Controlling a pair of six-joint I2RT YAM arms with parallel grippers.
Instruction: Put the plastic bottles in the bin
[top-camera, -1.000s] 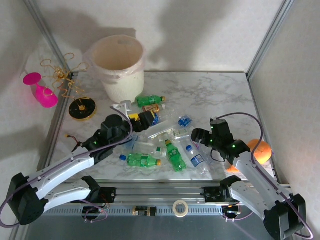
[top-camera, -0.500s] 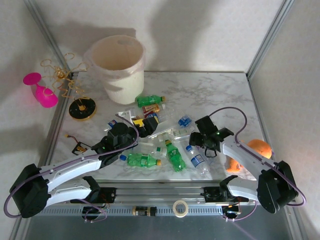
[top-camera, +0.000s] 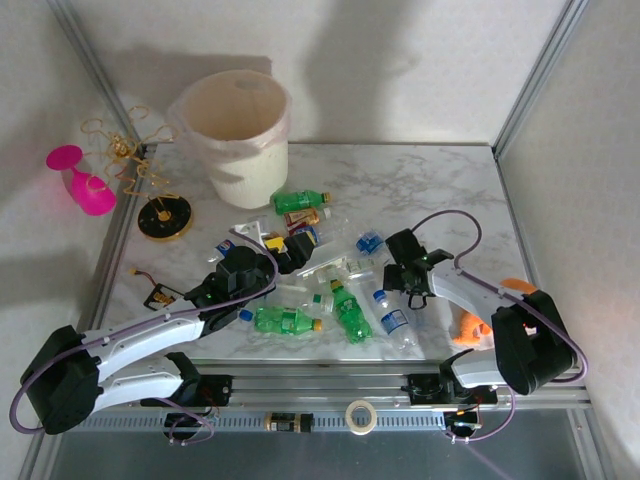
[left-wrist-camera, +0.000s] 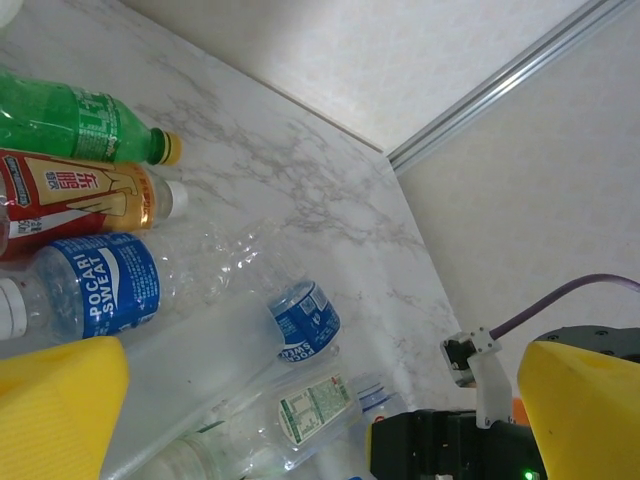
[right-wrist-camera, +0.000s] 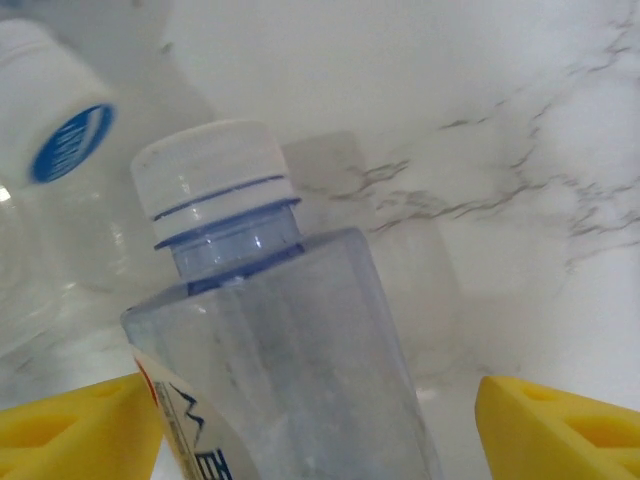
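The bin (top-camera: 235, 130) stands at the back left of the marble table (top-camera: 440, 190). Plastic bottles lie in a heap mid-table: green ones (top-camera: 300, 200) (top-camera: 283, 320) (top-camera: 350, 312), a copper-brown one (top-camera: 306, 215), and clear ones with blue labels (top-camera: 368, 242). My left gripper (top-camera: 272, 245) hangs wide open over the heap's left side; its yellow fingers (left-wrist-camera: 60, 410) flank a crushed clear bottle (left-wrist-camera: 300, 410). My right gripper (top-camera: 393, 285) is low at a clear white-capped bottle (right-wrist-camera: 290, 340) (top-camera: 393, 318), which lies between its fingers (right-wrist-camera: 560, 425); a gap remains on the right side.
A pink wine glass (top-camera: 85, 185) and a gold wire stand on a black disc (top-camera: 165, 215) sit at the left edge. A round orange object (top-camera: 520, 290) lies behind the right arm. A tape roll (top-camera: 360, 415) rests on the front rail.
The right arm has turned and dropped to the clear bottle, and its jaws have narrowed around it. The left gripper sank a little.
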